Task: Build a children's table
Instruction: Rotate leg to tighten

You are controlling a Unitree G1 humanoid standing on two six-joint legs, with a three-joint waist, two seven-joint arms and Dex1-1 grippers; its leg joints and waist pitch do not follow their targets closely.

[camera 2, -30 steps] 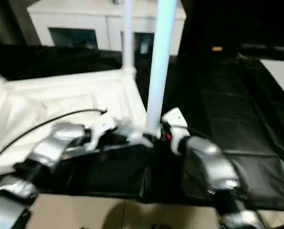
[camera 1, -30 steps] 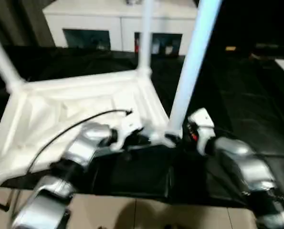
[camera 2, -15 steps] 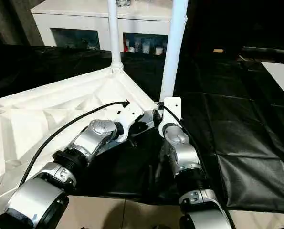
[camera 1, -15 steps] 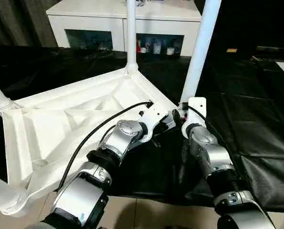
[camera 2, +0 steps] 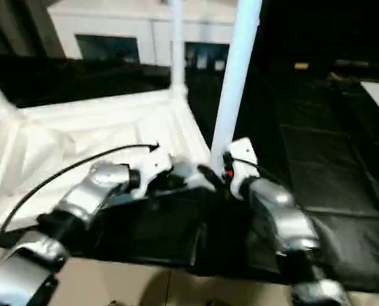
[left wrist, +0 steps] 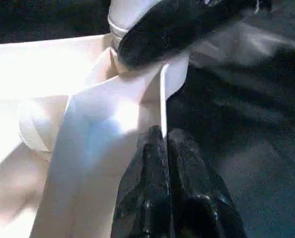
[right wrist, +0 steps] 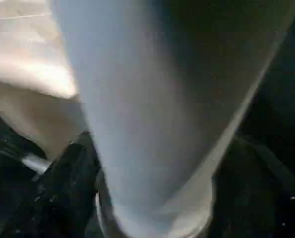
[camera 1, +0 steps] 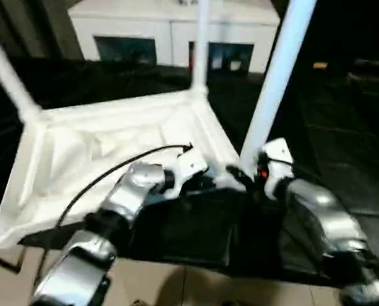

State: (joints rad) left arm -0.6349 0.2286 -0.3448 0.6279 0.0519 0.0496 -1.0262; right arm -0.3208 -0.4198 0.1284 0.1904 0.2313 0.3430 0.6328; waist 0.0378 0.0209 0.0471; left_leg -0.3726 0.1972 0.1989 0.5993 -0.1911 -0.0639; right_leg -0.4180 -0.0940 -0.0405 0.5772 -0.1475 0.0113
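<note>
Tabletop: the white plastic tabletop (camera 1: 113, 140) lies upside down on black sheeting, ribbed underside up, its near corner right at both end effectors.
Legs: four legs stand in corner sockets; the nearest leg (camera 1: 275, 80) rises directly in front of the right end effector, the other three farther to the left.
Left end effector: the left end effector (left wrist: 164, 144) is pinched closed on the thin rim of the tabletop, just beside the corner socket.
Right end effector: the right end effector (camera 1: 253, 175) sits at the foot of the nearest leg; whether it grips, I cannot tell.
Handling: probably light, stiff and smooth, so slippery; the rim may flex.
Hold: best low on the leg, near its socket, for a straight push.
</note>
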